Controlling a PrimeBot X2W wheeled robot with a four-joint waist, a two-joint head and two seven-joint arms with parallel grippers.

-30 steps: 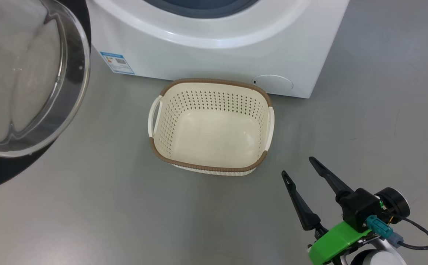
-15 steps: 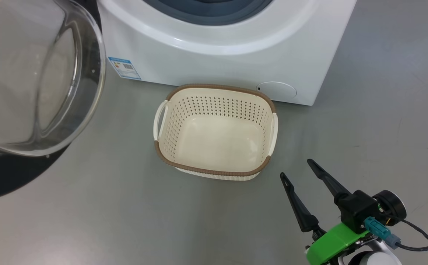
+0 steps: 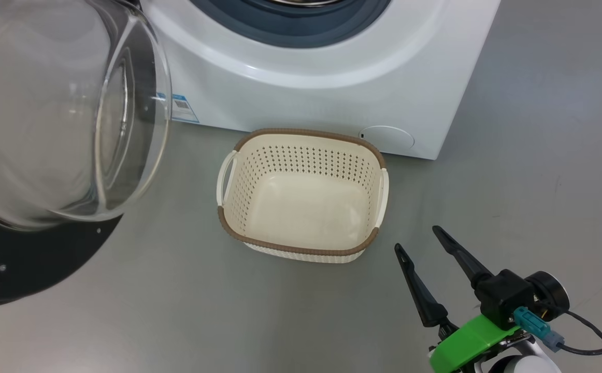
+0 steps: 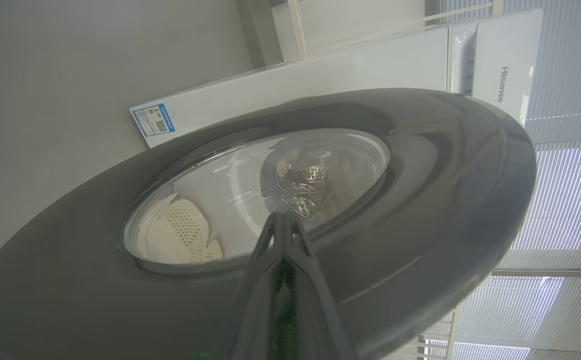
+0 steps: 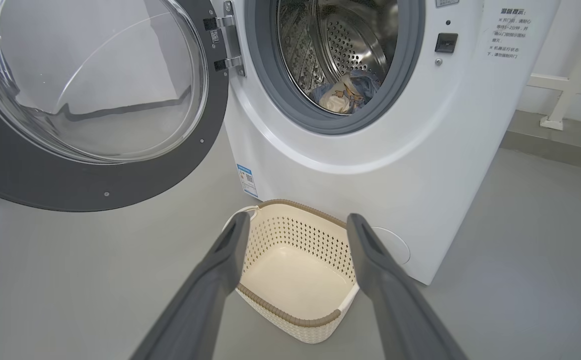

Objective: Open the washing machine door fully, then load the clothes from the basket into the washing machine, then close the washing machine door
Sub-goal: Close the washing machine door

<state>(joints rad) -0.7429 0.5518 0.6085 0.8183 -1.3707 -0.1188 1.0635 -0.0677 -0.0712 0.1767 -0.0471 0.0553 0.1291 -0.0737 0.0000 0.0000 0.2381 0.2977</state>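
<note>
Three task items and two grippers, listed as found.

Door [image 3: 57,129]: hangs open on its hinge [image 5: 225,42] at the left of the washer [image 3: 306,103], with its glass bowl [image 5: 95,85] bulging toward the basket side. Judged rigid and fairly weighty, swinging on one axis only. The glossy black rim [image 5: 45,189] looks slippery, and the glass is best left alone. Best purchase for closing is a flat push on the rim's outer face, at the edge far from the hinge.

Clothes [image 5: 343,95]: lie low in the drum [image 5: 340,45], blue and cream, soft and limp.

Basket [image 3: 303,158]: empty, on the floor [image 3: 125,311] just before the washer. Light plastic, likely to skid if knocked.

Left gripper [image 4: 281,220]: jaws pressed together, tips pointing at the door's outer face by the edge of the glass. Possibly touching, though the wide-angle view leaves that unsure.

Right gripper [image 3: 417,238]: jaws wide apart and holding nothing. It hangs near the basket's right front corner, apart from it.

Not made out:
- the door's latch
- the door's lower left, cut off in the head view
- the count of garments, half hidden behind the gasket [image 5: 340,124]
- the washer's top
</note>
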